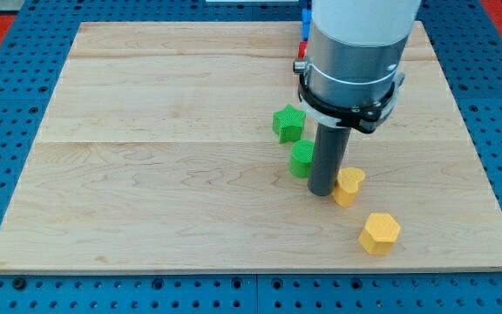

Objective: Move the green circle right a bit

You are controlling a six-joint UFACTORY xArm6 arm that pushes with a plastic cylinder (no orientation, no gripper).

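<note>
Green ribbed circle block [301,160] mid-board, at 10 to 11 o'clock of my tip [321,193], touching | bare rod, holds nothing | yellow heart block [349,186] at 3 o'clock, adjacent | risk: tip stands on wrong side; rightward travel would shove heart, not circle.
</note>
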